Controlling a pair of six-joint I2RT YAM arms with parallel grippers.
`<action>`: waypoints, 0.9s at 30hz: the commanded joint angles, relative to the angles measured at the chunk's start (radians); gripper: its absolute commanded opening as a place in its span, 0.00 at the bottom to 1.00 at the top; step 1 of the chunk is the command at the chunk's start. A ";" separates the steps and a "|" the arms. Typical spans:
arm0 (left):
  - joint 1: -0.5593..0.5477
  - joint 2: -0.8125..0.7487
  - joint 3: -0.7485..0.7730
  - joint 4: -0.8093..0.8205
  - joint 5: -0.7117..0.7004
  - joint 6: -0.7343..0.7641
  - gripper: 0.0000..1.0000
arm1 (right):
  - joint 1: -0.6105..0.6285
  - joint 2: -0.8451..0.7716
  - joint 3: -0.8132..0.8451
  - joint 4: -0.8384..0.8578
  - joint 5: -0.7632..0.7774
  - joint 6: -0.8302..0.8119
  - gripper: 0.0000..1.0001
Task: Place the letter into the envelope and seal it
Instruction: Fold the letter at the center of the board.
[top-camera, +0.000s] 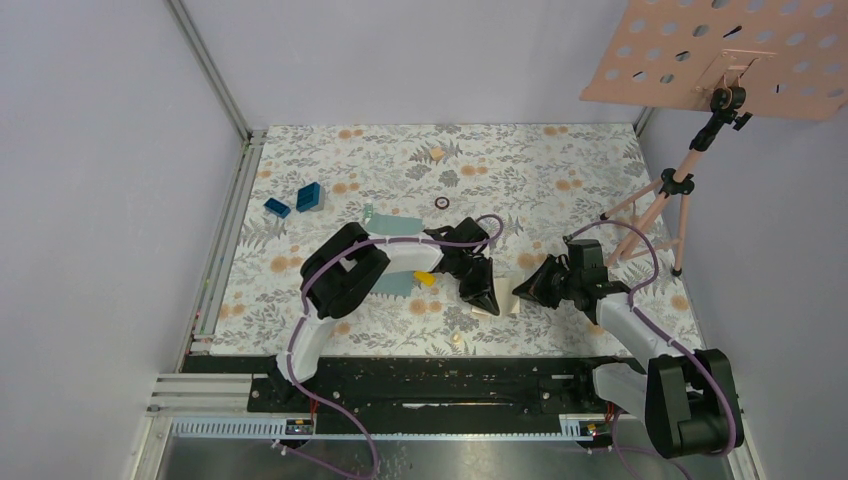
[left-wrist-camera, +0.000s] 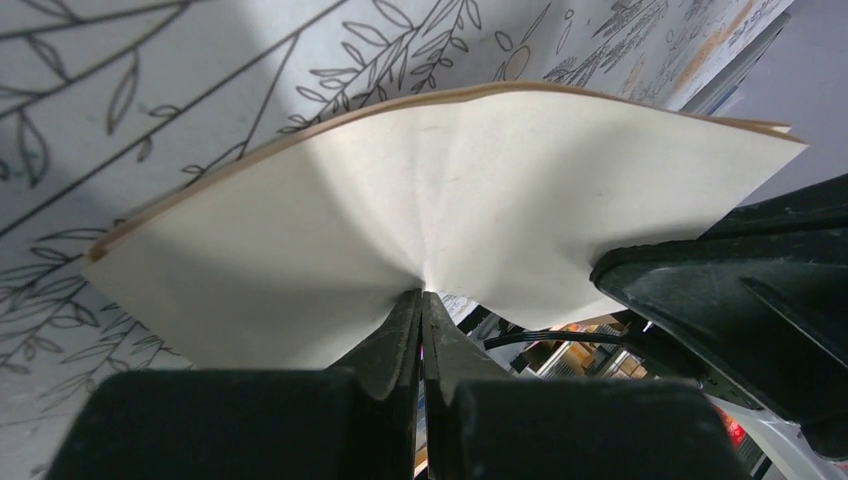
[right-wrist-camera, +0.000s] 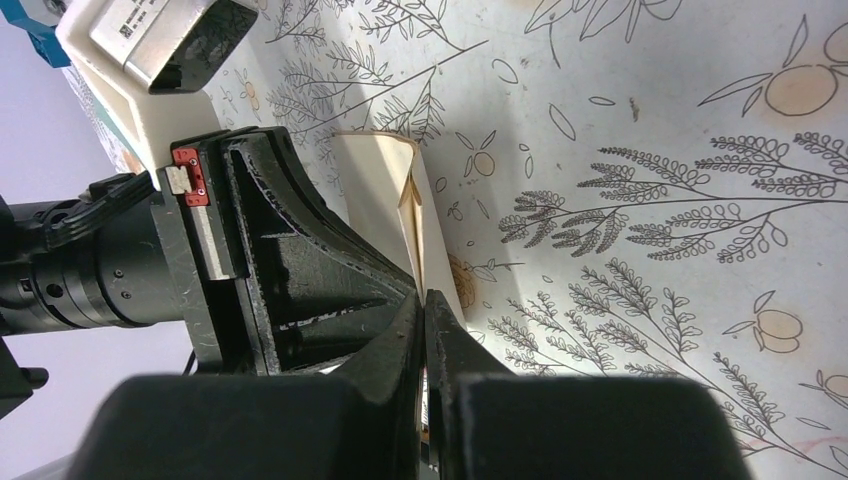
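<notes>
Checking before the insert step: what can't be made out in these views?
- Flap and opening of the envelope: top view, the left arm covers most of it.
- Whether the right gripper pinches the letter: right wrist view, its own fingertips hide the contact.

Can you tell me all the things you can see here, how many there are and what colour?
letter: one, cream with a tan edge, bent, between the two grippers near the table's front
envelope: one, grey-green, flat on the table, partly under the left arm
blocks: two, blue, back left of the table
ring: one, small and dark, mid-table
small piece: one, yellow, by the envelope; I cannot tell what it is
board: one, pink with holes, up at the back right
stand: one, pink with black joints, holding the board
table: one, white with grey leaves and orange fruit
left gripper: one, black, shut on the letter
right gripper: one, black, shut on the letter's edge
</notes>
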 joint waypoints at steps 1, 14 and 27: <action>-0.020 0.022 0.028 -0.014 -0.077 -0.009 0.01 | 0.021 -0.025 0.004 -0.006 0.011 0.018 0.00; -0.019 0.053 0.059 -0.057 -0.070 0.026 0.00 | 0.123 0.014 0.014 0.058 0.040 0.089 0.00; 0.136 -0.204 -0.089 0.014 -0.014 0.079 0.01 | 0.126 0.089 0.052 0.007 0.109 0.023 0.00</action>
